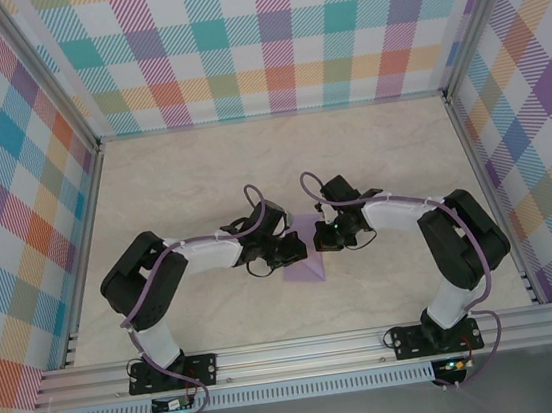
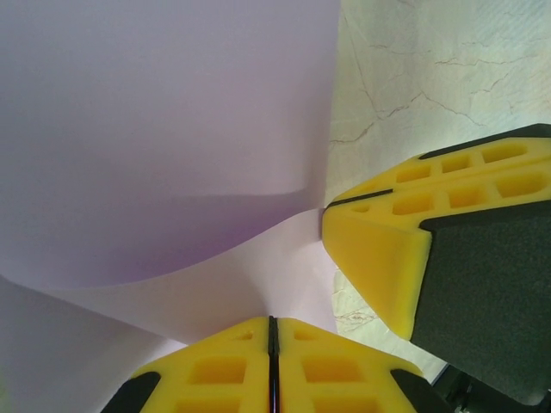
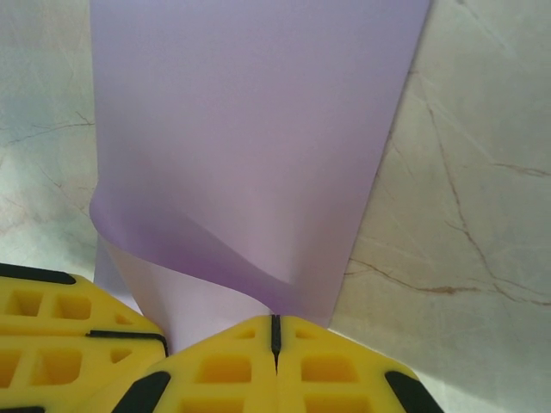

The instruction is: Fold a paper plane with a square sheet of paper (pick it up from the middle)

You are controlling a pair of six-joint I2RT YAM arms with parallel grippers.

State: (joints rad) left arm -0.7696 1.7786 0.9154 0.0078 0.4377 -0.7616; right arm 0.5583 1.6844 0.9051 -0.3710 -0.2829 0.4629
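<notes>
The square sheet of paper [image 1: 304,264] is lavender and lies at the table's middle, between my two grippers. Its near edge is lifted and curls over the flat part [image 2: 172,129]. My left gripper [image 1: 294,248] is shut below that lifted edge, its yellow fingertips [image 2: 272,322] pressed together with paper between them. My right gripper [image 1: 313,239] is shut on the same edge [image 3: 258,129], close beside the left one [image 3: 275,322]. Each wrist view shows the other gripper's yellow finger close by: the right finger [image 2: 387,249] and the left finger [image 3: 52,323]. The paper plane is out of view.
The marble-patterned table [image 1: 202,175] is walled by plaid panels on three sides [image 1: 265,36]. An aluminium rail [image 1: 304,349] runs along the near edge by the arm bases. Bare tabletop lies all around the paper.
</notes>
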